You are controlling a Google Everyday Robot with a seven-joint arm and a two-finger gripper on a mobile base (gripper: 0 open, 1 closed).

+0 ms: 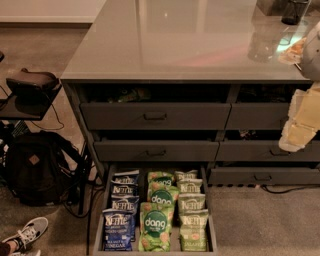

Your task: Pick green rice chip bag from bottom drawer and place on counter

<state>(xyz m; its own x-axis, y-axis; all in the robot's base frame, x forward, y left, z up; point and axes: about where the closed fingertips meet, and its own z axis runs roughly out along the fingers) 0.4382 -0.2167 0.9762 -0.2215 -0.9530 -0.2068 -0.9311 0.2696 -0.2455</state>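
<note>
The bottom drawer is pulled open at the foot of the cabinet. Its middle row holds three green rice chip bags; the front one stands upright with a dark green "dang" badge. Blue Kettle bags fill the left row and paler green Kettle bags fill the right row. The counter is the glossy grey slab on top of the cabinet. My gripper hangs at the right edge of the view, in front of the upper right drawers, well above and to the right of the open drawer. It holds nothing that I can see.
Closed drawer fronts with bar handles sit above the open drawer. A dark cup stands at the counter's far right. On the floor at the left are a black backpack, cables, a side table and a person's shoe.
</note>
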